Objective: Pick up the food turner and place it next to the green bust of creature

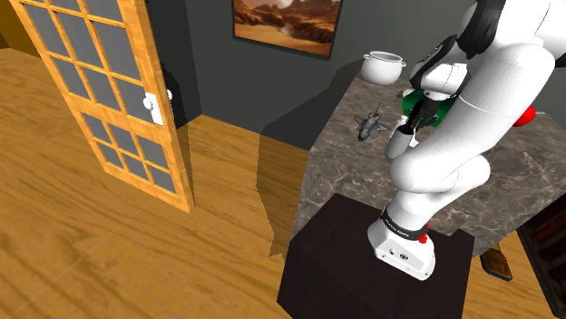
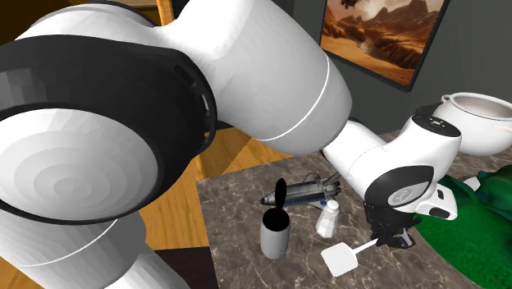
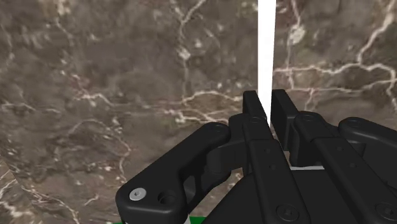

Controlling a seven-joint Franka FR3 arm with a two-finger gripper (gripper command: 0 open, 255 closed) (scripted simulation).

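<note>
- Arm point(image 1: 444, 172): is bending sharply at the elbow, forearm angling downward.
- Hand point(image 2: 380, 240): is pointing down, fingers point(image 3: 251, 105) gripping the food turner point(image 2: 338, 259) by its handle.

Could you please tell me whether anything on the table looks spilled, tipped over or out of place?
Nothing is spilled or tipped: the cup and shaker stand upright. The only odd item is a toy jet lying among the kitchenware. The turner is clasped by its handle in the hand.
</note>
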